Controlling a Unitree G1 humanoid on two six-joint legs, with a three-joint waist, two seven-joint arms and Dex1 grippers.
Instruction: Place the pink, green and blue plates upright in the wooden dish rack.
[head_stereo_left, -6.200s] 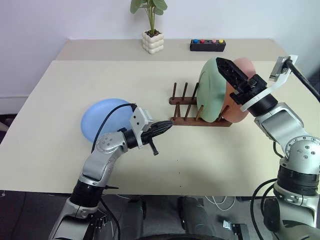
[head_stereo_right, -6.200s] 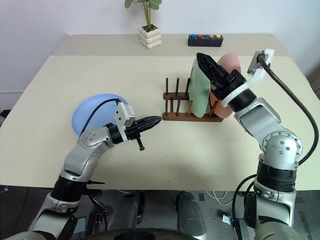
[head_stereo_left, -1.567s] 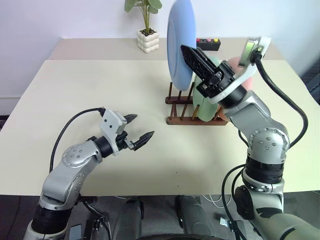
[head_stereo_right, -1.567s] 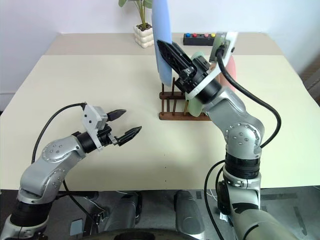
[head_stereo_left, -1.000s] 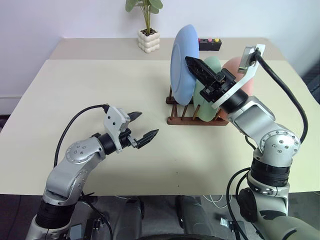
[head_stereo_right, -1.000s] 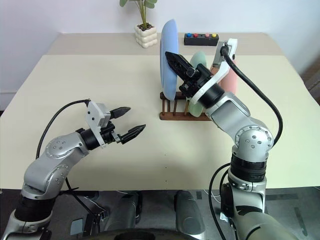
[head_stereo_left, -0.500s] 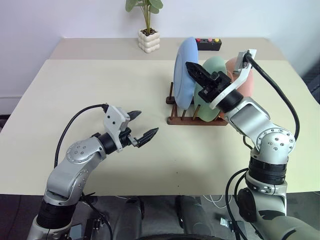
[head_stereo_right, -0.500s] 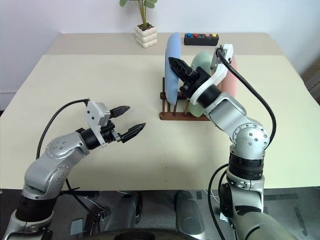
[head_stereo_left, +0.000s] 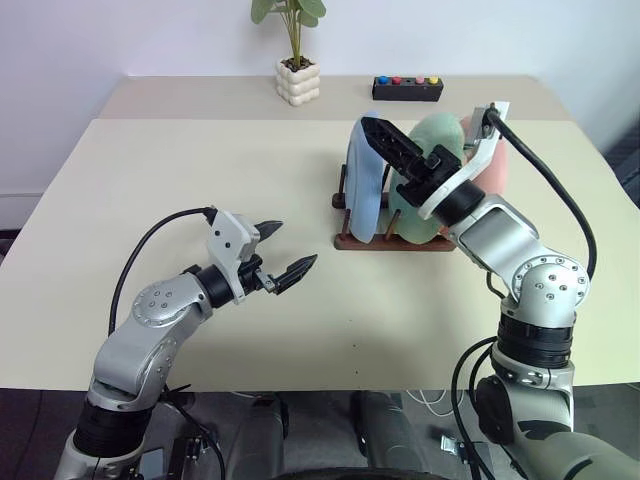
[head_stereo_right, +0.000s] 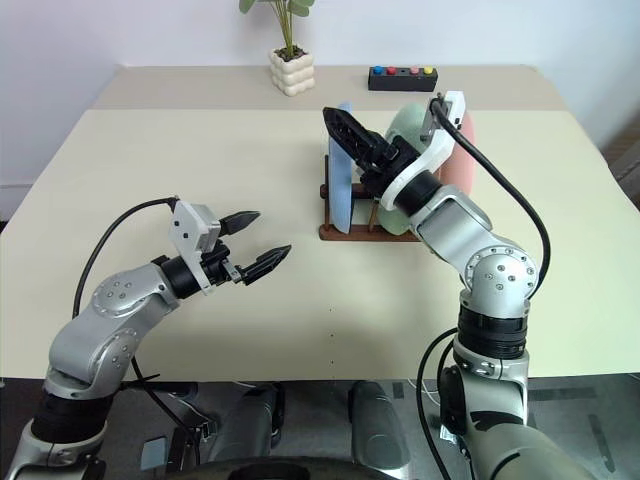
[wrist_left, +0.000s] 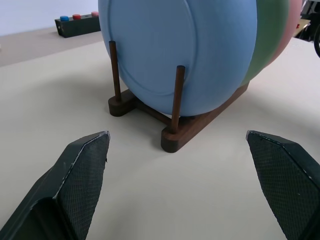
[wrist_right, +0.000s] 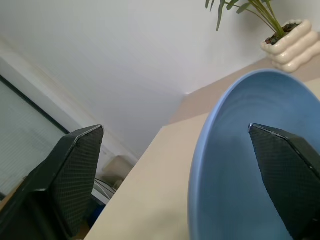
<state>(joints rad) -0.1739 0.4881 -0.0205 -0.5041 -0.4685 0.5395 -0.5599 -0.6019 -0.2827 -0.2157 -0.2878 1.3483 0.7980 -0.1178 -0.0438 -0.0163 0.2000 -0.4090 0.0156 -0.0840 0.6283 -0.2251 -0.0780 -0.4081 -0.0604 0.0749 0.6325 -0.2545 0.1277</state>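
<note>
All 3 plates stand upright in the wooden dish rack (head_stereo_left: 390, 238), which sits toward the desk's (head_stereo_left: 200, 180) far right part, well in from the near edge. Blue plate (head_stereo_left: 366, 175) is in the slot nearest the left end, green plate (head_stereo_left: 432, 150) next, pink plate (head_stereo_left: 492, 165) last.

Right gripper (head_stereo_left: 392, 150) has its fingers spread wide w/ the blue plate's top rim between them, nothing pinched. Left gripper (head_stereo_left: 283, 251) hangs over bare desk near the front, fingers apart, empty.

Handling, judged: plates look stiff, light, matte so prob. not very slippery; thin rim is the only good hold, best at the top edge. Upright, they could tip or roll if nudged.

Hard to see: pink plate mostly hidden behind green plate and right arm; rack's right end blocked; can't tell how deep each plate seats between pegs.
</note>
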